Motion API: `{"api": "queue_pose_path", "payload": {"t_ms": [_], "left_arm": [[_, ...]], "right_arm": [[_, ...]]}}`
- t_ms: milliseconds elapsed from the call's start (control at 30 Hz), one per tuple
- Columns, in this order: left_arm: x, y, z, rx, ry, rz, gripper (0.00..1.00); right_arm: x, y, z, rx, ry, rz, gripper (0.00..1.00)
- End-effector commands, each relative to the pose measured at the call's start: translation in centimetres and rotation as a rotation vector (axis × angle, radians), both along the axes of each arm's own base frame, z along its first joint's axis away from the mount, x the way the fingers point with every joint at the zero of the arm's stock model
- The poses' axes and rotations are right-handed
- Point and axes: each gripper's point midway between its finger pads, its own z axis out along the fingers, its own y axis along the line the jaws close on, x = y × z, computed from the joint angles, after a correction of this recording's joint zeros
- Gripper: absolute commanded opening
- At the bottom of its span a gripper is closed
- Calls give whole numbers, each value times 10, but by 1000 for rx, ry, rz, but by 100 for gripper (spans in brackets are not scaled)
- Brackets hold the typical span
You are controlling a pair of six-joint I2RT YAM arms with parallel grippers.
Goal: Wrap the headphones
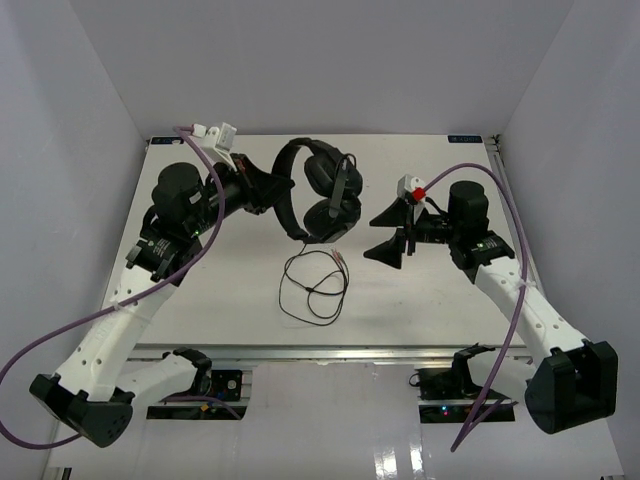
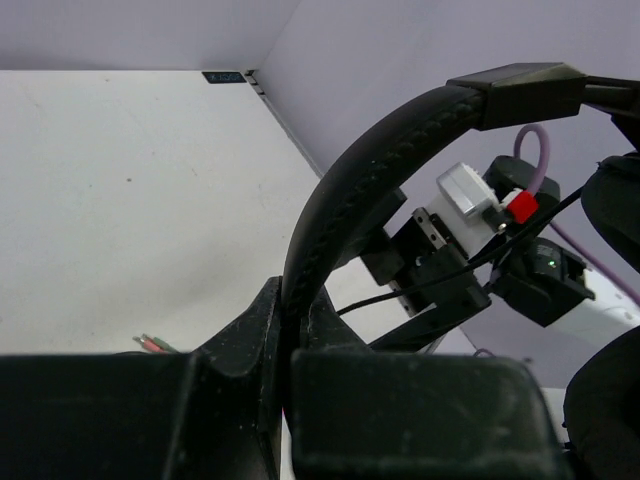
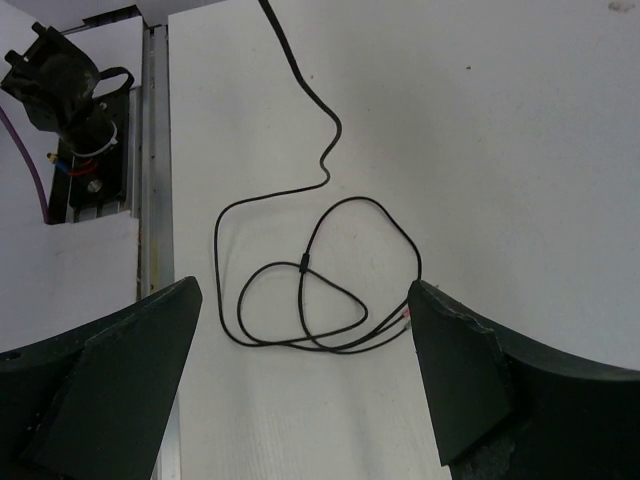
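The black headphones (image 1: pixel 318 192) hang in the air above the middle of the table, both earcups (image 1: pixel 331 216) together on the right. My left gripper (image 1: pixel 277 192) is shut on the thin headband (image 2: pixel 340 190), which rises from between the jaws in the left wrist view. The long cord (image 1: pixel 312 290) drops from the earcups and lies in loose loops (image 3: pixel 300 290) on the table, its small plugs (image 3: pixel 405 318) at the loops' right end. My right gripper (image 1: pixel 396 234) stands open to the right of the earcups, above the table, with nothing between its fingers (image 3: pixel 455 380).
White walls close in the table (image 1: pixel 200 300) on the left, back and right. A metal rail (image 3: pixel 155 150) runs along the near edge. Purple cables (image 1: pixel 500 200) arc over both arms. The right arm's camera mount (image 2: pixel 480 200) shows close behind the headband.
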Motion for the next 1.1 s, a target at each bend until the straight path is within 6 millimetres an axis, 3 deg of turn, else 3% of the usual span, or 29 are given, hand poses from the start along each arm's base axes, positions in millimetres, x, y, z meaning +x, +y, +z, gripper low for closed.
{"api": "queue_pose_path", "payload": {"t_ms": [0, 233, 367, 500, 600, 700, 833, 1067], "left_arm": [[8, 0, 34, -85, 10, 38, 0], [12, -1, 53, -138, 20, 56, 0], [12, -1, 64, -172, 22, 55, 0], [7, 0, 77, -213, 14, 51, 0], [4, 2, 83, -238, 10, 56, 0], [2, 5, 89, -265, 6, 64, 0], [2, 9, 95, -306, 9, 86, 0], [3, 19, 102, -356, -4, 132, 0]], "right_arm": [[10, 31, 52, 75, -174, 96, 90], [13, 83, 67, 101, -192, 206, 90], [14, 108, 58, 99, -171, 241, 90], [18, 127, 44, 103, -137, 235, 90], [18, 135, 44, 150, -116, 258, 93], [4, 142, 43, 191, -84, 321, 99], [-17, 156, 33, 208, -29, 377, 92], [-37, 175, 27, 273, 79, 421, 77]]}}
